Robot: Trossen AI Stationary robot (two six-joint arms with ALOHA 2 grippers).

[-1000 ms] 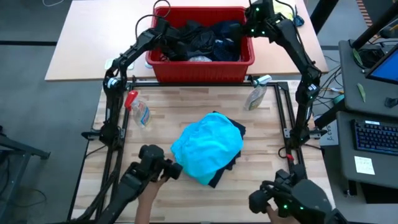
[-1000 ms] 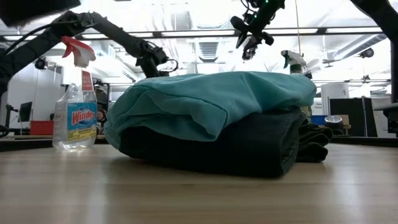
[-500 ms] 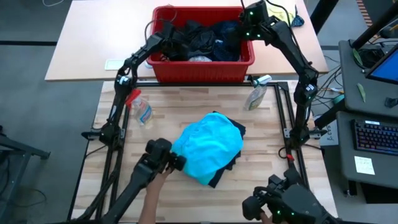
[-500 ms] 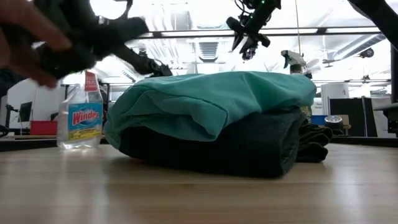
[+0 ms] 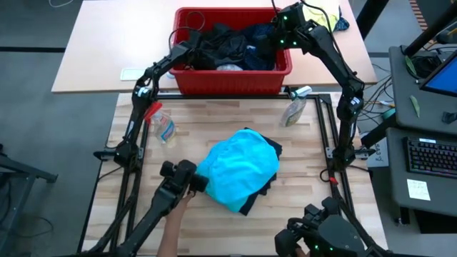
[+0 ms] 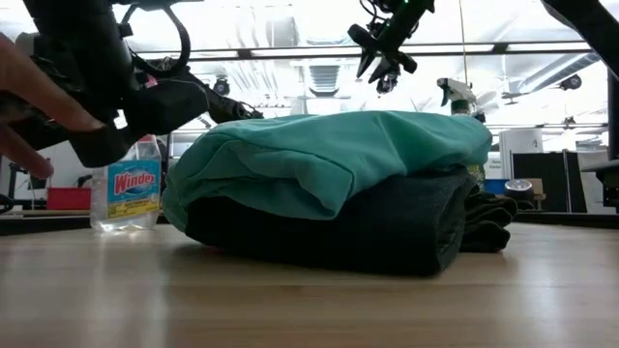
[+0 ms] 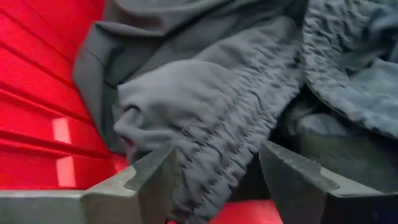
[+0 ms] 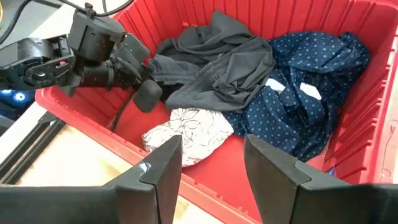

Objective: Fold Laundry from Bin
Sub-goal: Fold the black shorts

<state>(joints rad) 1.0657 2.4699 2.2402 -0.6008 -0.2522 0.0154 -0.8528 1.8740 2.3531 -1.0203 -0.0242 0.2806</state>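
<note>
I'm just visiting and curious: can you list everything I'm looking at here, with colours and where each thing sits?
bin: one, red, on the far table.
dark grey garment: one, in the bin.
navy dotted garment: one, in the bin.
white patterned cloth: one, on the bin floor.
turquoise garment: one, folded on a dark pile, mid-table.
dark folded garments: black, under the turquoise one.
spray bottles: two, clear; one left, one right.
wooden table: one, light.
person's hand: near edge.
left gripper: jaws open around the grey garment.
right gripper: jaws open, over the bin.

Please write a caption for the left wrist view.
Open left gripper straddling a crumpled dark grey garment inside the red plastic bin.
</note>
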